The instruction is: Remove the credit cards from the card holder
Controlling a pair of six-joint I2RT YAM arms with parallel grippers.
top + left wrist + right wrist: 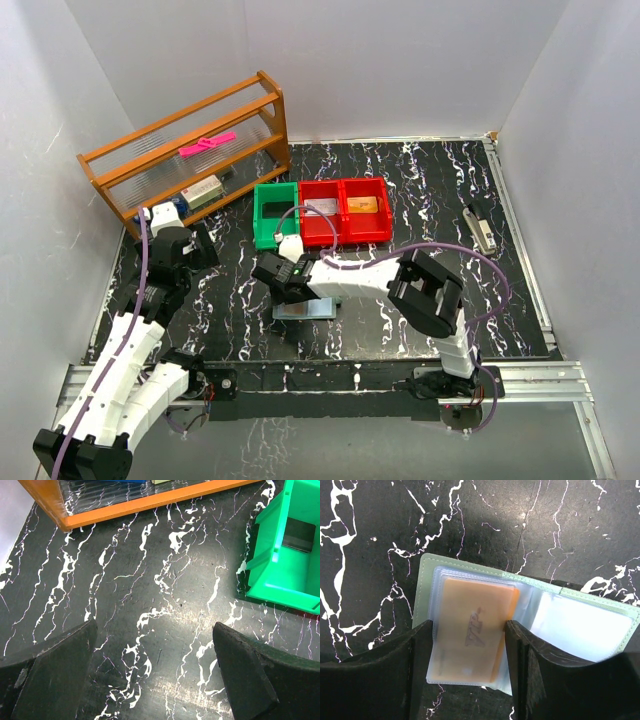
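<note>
The card holder lies open on the black marbled table in front of the bins, with pale green edging and clear plastic sleeves. An orange credit card sits in the top sleeve of its left half. My right gripper is down on that half, one finger against each long edge of the sleeved card. My left gripper hovers wide open over bare table near the shelf, with nothing between its fingers.
A green bin and two red bins holding flat items stand behind the card holder. A wooden shelf fills the back left. A small grey object lies at the right. White walls surround the table.
</note>
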